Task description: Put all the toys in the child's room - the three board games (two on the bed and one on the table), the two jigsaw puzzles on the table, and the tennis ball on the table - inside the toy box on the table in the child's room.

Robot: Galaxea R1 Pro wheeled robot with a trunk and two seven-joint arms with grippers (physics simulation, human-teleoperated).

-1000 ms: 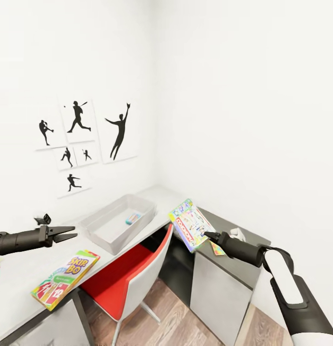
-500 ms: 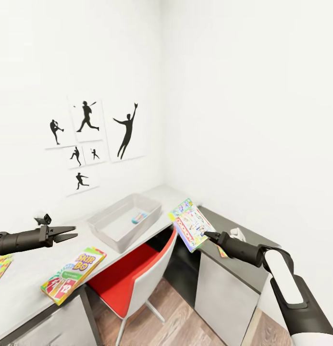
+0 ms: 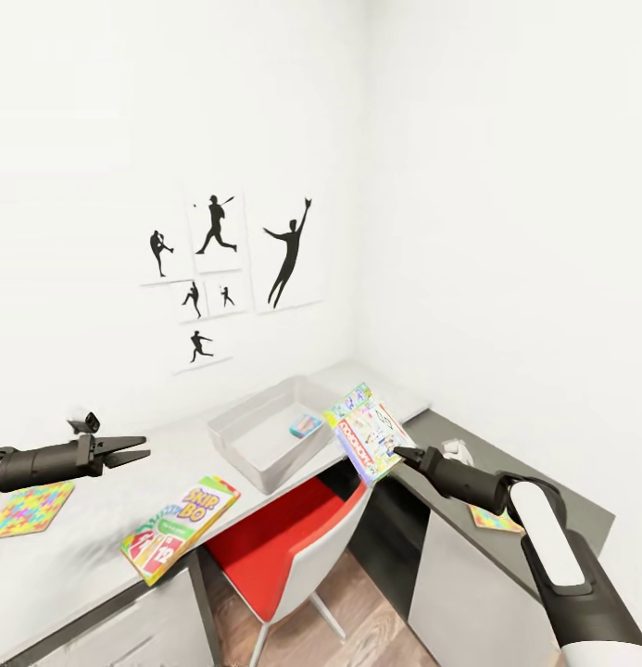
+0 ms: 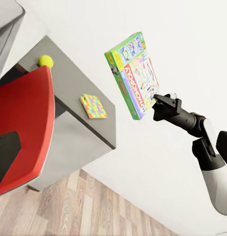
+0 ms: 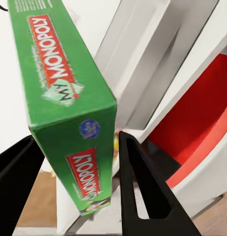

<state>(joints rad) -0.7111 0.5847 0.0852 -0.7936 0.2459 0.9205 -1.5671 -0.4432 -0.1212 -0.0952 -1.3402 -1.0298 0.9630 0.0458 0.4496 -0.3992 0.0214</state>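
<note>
While the arms themselves sit in the same pose as a second ago, the whole head view has swung, so that's the camera/base turning, not the stuff on the surface (image 3: 98,519) moving. The wall silhouettes and the toy box (image 3: 274,435) have slid over to the right in frame, and a jigsaw puzzle (image 3: 29,509) now shows fully near the left edge of the surface. The right end effector (image 3: 401,454) is clamped on the lower edge of the Monopoly box (image 3: 365,433), holding it tilted in the air just off the toy box's near right corner, past the surface's front edge and above the red chair (image 3: 283,547). The left end effector (image 3: 126,451) hangs over the surface with its fingers apart and nothing in them. There's a small item already inside the toy box, too small to identify. The Skip-Bo box (image 3: 180,528) lies at the front edge, overhanging a bit. A second jigsaw puzzle (image 3: 495,519) and the tennis ball (image 4: 45,61) are on the dark side unit (image 3: 543,500). My read: the robot's lining up to drop Monopoly in, so it just needs to carry it a little further over the box rim.
</note>
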